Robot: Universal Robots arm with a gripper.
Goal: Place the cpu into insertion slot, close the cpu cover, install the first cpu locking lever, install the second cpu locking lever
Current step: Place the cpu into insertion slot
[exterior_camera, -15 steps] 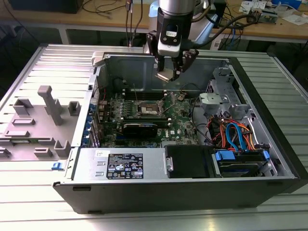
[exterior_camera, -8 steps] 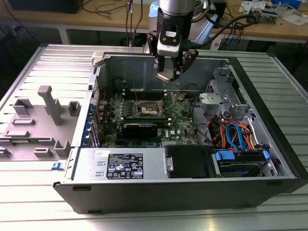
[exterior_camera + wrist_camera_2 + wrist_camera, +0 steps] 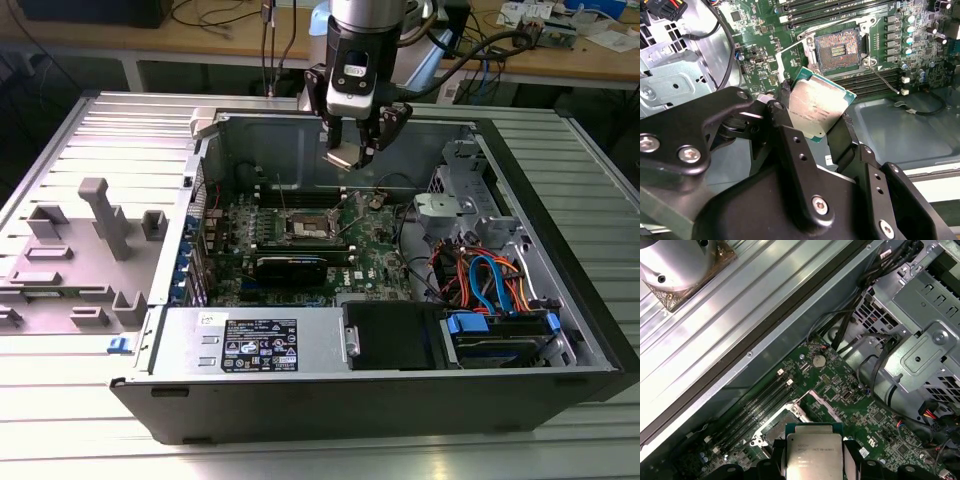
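Down on the green board (image 3: 378,262), toward the exterior view's left, the insertion slot (image 3: 305,226) lies open and bare. Above and to its right, my hand (image 3: 354,148) hangs clamped on the cpu (image 3: 817,111) by its edges. I judge the placing step is under way; seating it calls for squaring the chip over the socket.

Dull grey cpu (image 3: 817,112), teal-green at its edges, gripped by the matte black gripper (image 3: 814,121). Just beyond the fingertips sits the insertion slot (image 3: 837,46): silvery rim, dark centre speckled coppery. Around it, green circuit board (image 3: 760,55), dotted silver and black.
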